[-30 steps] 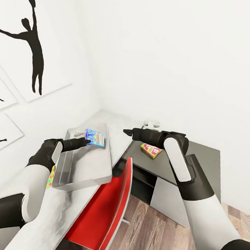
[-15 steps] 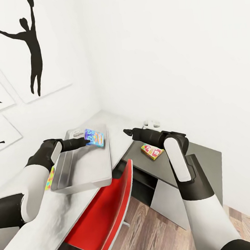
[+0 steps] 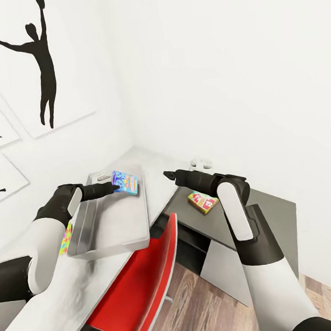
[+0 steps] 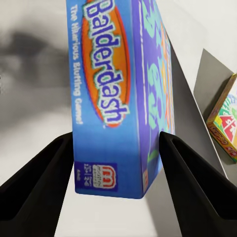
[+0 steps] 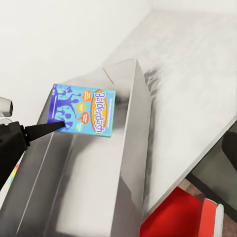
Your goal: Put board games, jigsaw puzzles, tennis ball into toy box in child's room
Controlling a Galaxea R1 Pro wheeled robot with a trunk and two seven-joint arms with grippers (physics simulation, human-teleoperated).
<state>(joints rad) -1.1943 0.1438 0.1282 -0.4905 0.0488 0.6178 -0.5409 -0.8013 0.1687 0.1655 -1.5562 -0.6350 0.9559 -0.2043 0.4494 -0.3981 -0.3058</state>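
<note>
Since a second ago the scene has slid slightly while the left tool [image 3: 118,187] stays clenched on the blue Balderdash board game [image 3: 125,181], held above the toy box's [image 3: 110,224] far end. Its rim lies just below. The right tool [image 3: 166,175] hovers beyond over bare bench [image 3: 158,163]; its grip cannot be told. The yellow-green board game [image 3: 203,201] lies well aside.
</note>
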